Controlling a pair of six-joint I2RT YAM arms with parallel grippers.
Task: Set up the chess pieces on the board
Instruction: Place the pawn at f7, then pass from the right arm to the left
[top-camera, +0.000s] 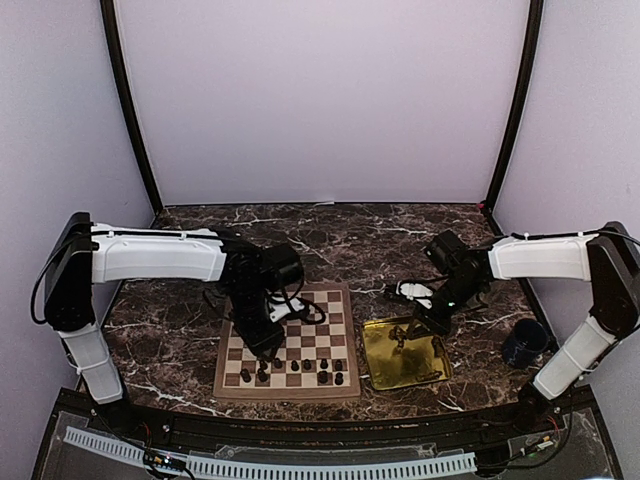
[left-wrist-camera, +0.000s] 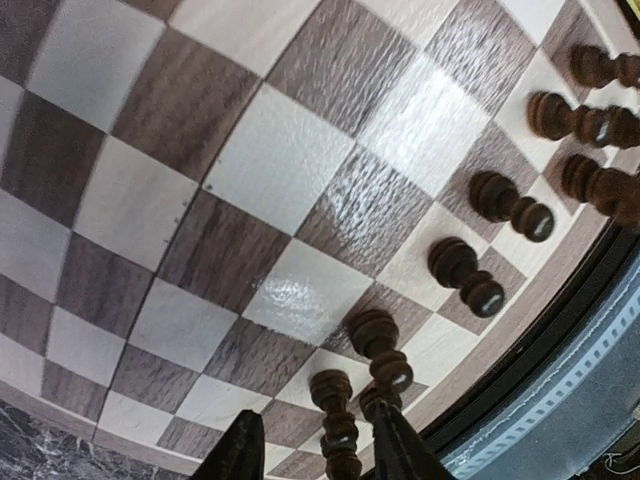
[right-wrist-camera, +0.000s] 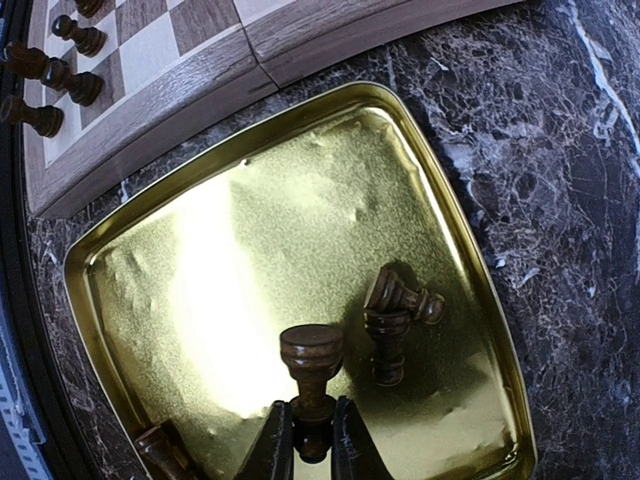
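Marble table (top-camera: 400, 240) | board (top-camera: 335, 320) left of gold tray (right-wrist-camera: 300, 180), chess pieces (top-camera: 295, 367) lined on its near rows | left gripper (left-wrist-camera: 320, 447) parted around a standing piece (left-wrist-camera: 338, 425), gripping nothing | right gripper (right-wrist-camera: 310, 440) pinched on tray piece (right-wrist-camera: 311, 355) | tip: lift straight, carry across, set down upright mid-square

Gold tray (top-camera: 420, 372) on marble tbl (top-camera: 330, 235); blue cup (top-camera: 523, 343) far rt

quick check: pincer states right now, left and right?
Left pincer: open, straddling a standing piece on the board, not clamping it.
Right pincer: shut on a chess piece over the gold tray.
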